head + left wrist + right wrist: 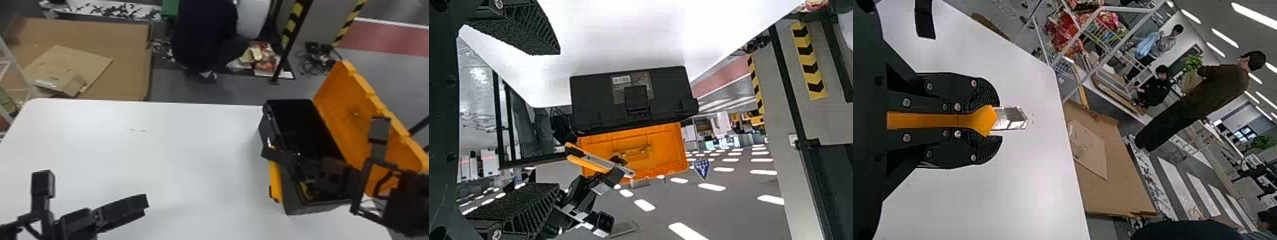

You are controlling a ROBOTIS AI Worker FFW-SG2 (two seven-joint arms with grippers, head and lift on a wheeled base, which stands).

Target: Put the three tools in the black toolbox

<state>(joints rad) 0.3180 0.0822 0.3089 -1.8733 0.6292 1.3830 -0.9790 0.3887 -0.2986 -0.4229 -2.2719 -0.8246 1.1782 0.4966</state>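
My right gripper (268,153) is over the black toolbox (287,118), whose orange lid (351,111) stands raised. In the right wrist view, my right gripper (995,120) is shut on an orange-handled tool (928,120) with a flat metal end. The left wrist view shows this tool (591,161) in front of the lid (649,150), above the black toolbox (604,100). Something yellow (307,191) lies inside the box's near part, half hidden by the right arm. My left gripper (146,201) is above the table's near left; in its wrist view the left gripper (555,120) stands open.
The white table (191,143) carries the toolbox at its right side. Past the far edge, a large cardboard box (127,57) is on the floor at the left, and a dark post with yellow stripes (292,22) rises behind the toolbox.
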